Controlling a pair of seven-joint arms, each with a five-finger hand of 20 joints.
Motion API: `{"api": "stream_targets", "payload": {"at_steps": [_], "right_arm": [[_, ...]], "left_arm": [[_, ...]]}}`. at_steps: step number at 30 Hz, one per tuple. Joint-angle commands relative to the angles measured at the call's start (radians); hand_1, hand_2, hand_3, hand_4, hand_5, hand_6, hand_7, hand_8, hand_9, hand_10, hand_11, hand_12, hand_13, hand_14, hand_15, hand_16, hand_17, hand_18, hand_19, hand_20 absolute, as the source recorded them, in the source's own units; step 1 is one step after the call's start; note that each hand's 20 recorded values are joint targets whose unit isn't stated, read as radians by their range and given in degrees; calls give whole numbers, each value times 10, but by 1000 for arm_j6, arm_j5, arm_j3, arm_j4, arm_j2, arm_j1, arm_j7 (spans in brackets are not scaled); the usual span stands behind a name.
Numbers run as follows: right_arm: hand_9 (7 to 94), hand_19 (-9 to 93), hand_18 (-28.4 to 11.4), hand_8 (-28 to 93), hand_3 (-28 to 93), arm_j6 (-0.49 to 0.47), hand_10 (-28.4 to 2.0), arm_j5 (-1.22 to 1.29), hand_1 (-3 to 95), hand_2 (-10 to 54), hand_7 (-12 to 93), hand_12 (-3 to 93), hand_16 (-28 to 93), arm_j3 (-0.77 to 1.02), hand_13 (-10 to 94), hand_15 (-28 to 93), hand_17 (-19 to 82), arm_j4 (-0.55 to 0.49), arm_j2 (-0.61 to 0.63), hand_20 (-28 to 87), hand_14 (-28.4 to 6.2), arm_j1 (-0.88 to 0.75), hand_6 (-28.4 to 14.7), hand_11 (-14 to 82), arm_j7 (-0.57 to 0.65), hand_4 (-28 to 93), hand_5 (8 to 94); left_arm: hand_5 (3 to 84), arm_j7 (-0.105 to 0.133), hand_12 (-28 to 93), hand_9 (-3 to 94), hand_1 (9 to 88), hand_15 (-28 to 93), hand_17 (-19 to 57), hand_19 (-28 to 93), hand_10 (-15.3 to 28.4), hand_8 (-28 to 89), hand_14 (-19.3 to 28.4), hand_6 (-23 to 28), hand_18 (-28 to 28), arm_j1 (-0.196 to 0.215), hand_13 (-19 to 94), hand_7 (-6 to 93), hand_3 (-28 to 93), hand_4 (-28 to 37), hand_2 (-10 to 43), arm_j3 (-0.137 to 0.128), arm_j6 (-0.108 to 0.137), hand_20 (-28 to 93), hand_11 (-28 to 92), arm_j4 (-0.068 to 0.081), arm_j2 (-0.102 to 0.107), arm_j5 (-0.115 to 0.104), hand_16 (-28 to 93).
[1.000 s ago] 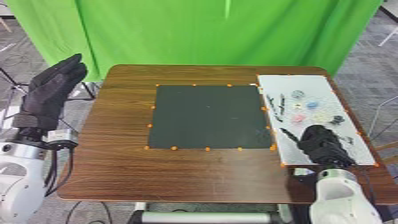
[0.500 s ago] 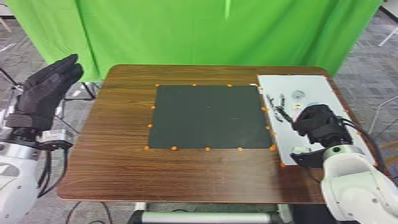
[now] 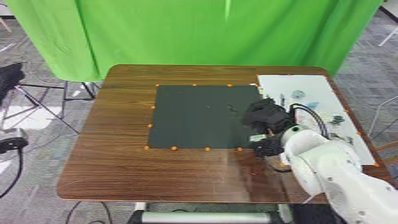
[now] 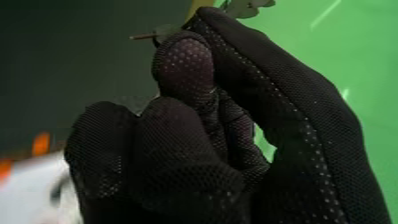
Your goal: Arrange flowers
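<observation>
Nearest, the right arm point(image 3: 324, 160) crosses the counter point(image 3: 178, 175) from its near right corner and brings the right hand point(image 3: 265, 116) over the right edge of the dark mat point(image 3: 195, 125). That hand is nearly closed, thumb and fingers pinched together on a leafy sprig point(image 4: 244, 7). The sprig lies crosswise at the fingertips: its bare brown stem point(image 4: 140, 36) sticks out on the side over the mat, its leaves on the side of the green curtain point(image 3: 222, 30). A thin dark wisp point(image 3: 231, 107) shows over the right half of the mat, just beyond and left of the hand; it is probably part of the same sprig. Whether it touches the mat, I cannot tell.

The step in hand looks like laying this first piece. The mat's middle is to the hand's left, so the move likely calls for a short shift that way, then a low, gentle release; the light leaves could cling to the glove and swing out of line.

Right of the mat, the white board point(image 3: 306, 81) serves as the supply: a dark-leaved sprig point(image 3: 282, 99), a pale round bloom point(image 3: 298, 94), and a dark bloom point(image 3: 338, 120) farther right. The left hand point(image 3: 9, 75) is well left of the mat; how open, I cannot tell.
</observation>
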Motion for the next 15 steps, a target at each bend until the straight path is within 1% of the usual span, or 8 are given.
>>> {"api": "stream_targets", "payload": {"at_steps": [1,4,5,7,10,12,13,15], "right_arm": [[839,932,-53,124,572,0,-151,116,623,-95,647,591,329,-88,937,640,742,20,-98,476,1,97,-70,358,21,105,616],[840,932,-52,123,571,18,-151,154,624,-95,646,587,325,-144,937,638,742,38,-122,467,1,128,-71,357,31,105,616],[841,931,-50,123,571,19,-151,167,624,-95,646,586,322,-157,937,636,743,44,-130,462,1,135,-70,356,37,104,617],[842,930,-48,122,569,42,-152,180,626,-95,646,583,314,-185,937,632,745,56,-145,451,2,148,-70,356,42,98,617],[845,913,-40,118,566,61,-151,198,631,-95,645,575,299,-213,937,617,751,70,-164,430,0,160,-71,348,55,88,618],[847,906,-39,116,565,79,-149,207,632,-95,644,574,291,-237,937,612,754,78,-172,425,1,171,-70,340,56,85,618],[848,904,-39,115,566,75,-149,208,632,-95,643,573,288,-249,937,610,754,84,-175,423,0,176,-70,337,54,84,618],[850,898,-37,113,564,87,-150,206,634,-95,642,572,284,-270,937,608,755,89,-180,420,0,185,-70,334,52,80,619]], "left_arm": [[398,-15,123,367,169,49,5,3,118,-71,119,20,87,28,238,91,668,-272,-24,-8,-9,118,122,33,-11,56,15],[398,-11,123,366,168,49,6,2,117,-71,119,19,86,26,238,91,670,-276,-28,5,-7,117,123,32,-8,53,14],[398,-11,123,366,171,50,6,2,117,-71,120,19,86,21,238,92,671,-276,-31,11,-10,117,123,32,-6,56,13],[397,-14,123,366,172,50,6,2,117,-71,119,20,86,16,238,92,670,-275,-32,20,-20,117,123,28,-3,62,13],[397,-19,123,364,174,50,6,3,116,-71,120,20,86,10,238,92,669,-276,-33,30,-44,117,123,22,0,74,13],[397,-19,123,364,174,50,6,3,116,-71,120,20,85,7,238,91,668,-277,-33,38,-49,117,123,19,0,68,13],[397,-19,123,363,174,50,6,2,116,-71,120,20,85,14,238,91,668,-277,-33,36,-49,117,123,13,-4,66,13],[396,-21,123,363,174,51,5,3,116,-70,121,21,86,1,238,89,665,-276,-31,47,-63,118,123,15,3,69,14]]}}
